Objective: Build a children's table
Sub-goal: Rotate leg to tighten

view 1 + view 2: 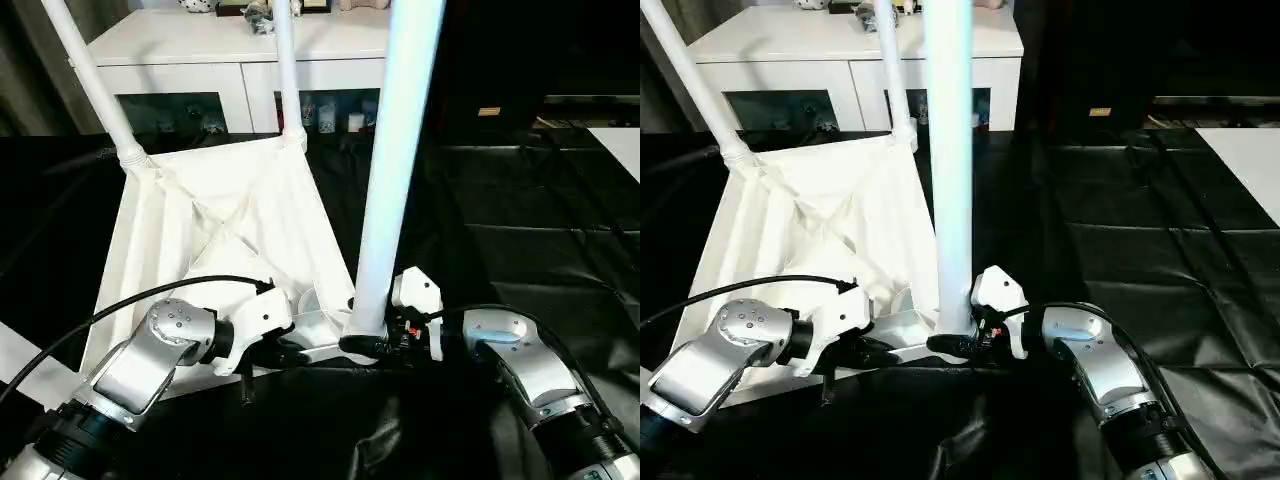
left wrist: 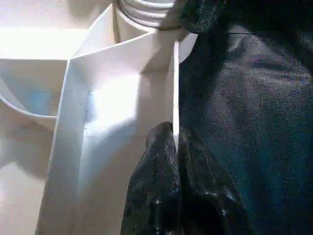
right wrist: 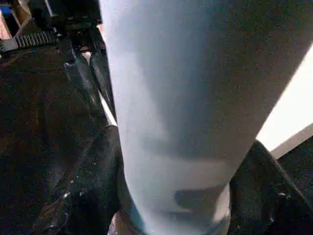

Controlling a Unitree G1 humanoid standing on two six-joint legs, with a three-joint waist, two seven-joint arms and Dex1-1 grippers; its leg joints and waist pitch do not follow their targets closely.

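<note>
The children's table lies upside down on black sheeting, its ribbed white tabletop (image 1: 250, 230) facing up. Four white legs stand in corner sockets: far left (image 1: 95, 85), far right (image 1: 287, 70), near left and a near leg (image 1: 395, 180) at the near right corner. My left gripper (image 1: 290, 352) is shut on the tabletop's thin near rim (image 2: 174, 88), one black finger on each side of it. My right gripper (image 1: 955, 343) sits at the base of the near right leg (image 3: 171, 98). Its fingers (image 3: 93, 171) press against both sides of the tube just above the socket.
A white cabinet (image 1: 200, 60) with glass doors stands right behind the tabletop. Black sheeting (image 1: 520, 230) covers the floor to the right and in front. A pale panel (image 1: 625, 140) shows at the right edge. A black cable (image 1: 120, 310) arcs over my left forearm.
</note>
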